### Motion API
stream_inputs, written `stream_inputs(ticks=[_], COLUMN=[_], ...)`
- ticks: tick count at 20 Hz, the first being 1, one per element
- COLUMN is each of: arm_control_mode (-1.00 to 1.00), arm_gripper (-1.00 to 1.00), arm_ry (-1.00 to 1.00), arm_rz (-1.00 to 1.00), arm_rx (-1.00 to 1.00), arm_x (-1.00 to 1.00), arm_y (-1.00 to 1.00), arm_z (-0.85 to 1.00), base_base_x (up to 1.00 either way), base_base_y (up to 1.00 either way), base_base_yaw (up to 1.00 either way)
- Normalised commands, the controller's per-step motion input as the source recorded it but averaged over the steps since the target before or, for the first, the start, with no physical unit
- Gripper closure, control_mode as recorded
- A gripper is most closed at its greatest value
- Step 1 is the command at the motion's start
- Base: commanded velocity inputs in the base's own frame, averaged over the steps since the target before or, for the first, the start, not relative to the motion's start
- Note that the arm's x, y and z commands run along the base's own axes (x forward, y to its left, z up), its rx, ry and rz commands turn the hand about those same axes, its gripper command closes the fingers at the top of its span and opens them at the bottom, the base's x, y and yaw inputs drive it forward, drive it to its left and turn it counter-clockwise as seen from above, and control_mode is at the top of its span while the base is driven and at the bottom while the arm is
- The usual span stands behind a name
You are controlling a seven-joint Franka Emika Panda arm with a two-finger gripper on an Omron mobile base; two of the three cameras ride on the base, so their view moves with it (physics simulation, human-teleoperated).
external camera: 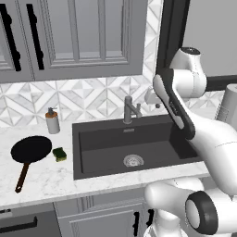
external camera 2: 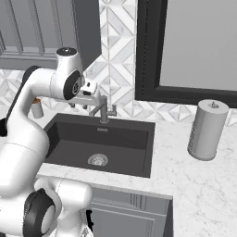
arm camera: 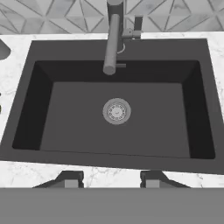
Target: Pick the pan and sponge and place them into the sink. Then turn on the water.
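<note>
The black pan (external camera: pixel 31 149) lies flat on the white counter left of the sink (external camera: pixel 106 139), its reddish-brown handle pointing toward the front edge. The green and yellow sponge (external camera: pixel 59 154) rests between the pan and the sink. The sink (arm camera: pixel 65 109) holds nothing but its silver drain (arm camera: pixel 116 111). My gripper (arm camera: pixel 111 179) hangs high above the basin, near the faucet (external camera: pixel 129 109), looking straight down into it. The gripper (external camera: pixel 155 102) (external camera 2: pixel 77 104) is open, with nothing between its fingers. No water comes from the faucet (arm camera: pixel 112 39).
A grey soap bottle (external camera: pixel 53 121) with an orange upper part stands behind the pan by the tiled wall. A paper towel roll (external camera 2: pixel 207 129) stands on the counter right of the sink. Upper cabinets hang over the left counter.
</note>
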Motion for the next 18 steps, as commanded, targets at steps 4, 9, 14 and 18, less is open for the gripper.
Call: stream_inputs(ticks=[4,9,14,18], arm_control_mode=[-1.0,-1.0,-1.0,-1.0], arm_gripper=[-1.0,-1.0,-1.0,-1.0], arm_ry=[0.07,0.11,0.1,0.11], arm_rz=[0.0,0.03,0.15,0.19], arm_rx=[0.0,-0.04,-0.06,-0.01], arm_x=[0.0,-0.18,-0.22,-0.11], arm_y=[0.41,1.0,1.0,1.0], arm_z=[-0.13,-0.32,-0.44,-0.44], base_base_x=[0.0,0.0,0.0,0.0], base_base_y=[0.0,0.0,0.0,0.0], base_base_yaw=[0.0,0.0,0.0,0.0])
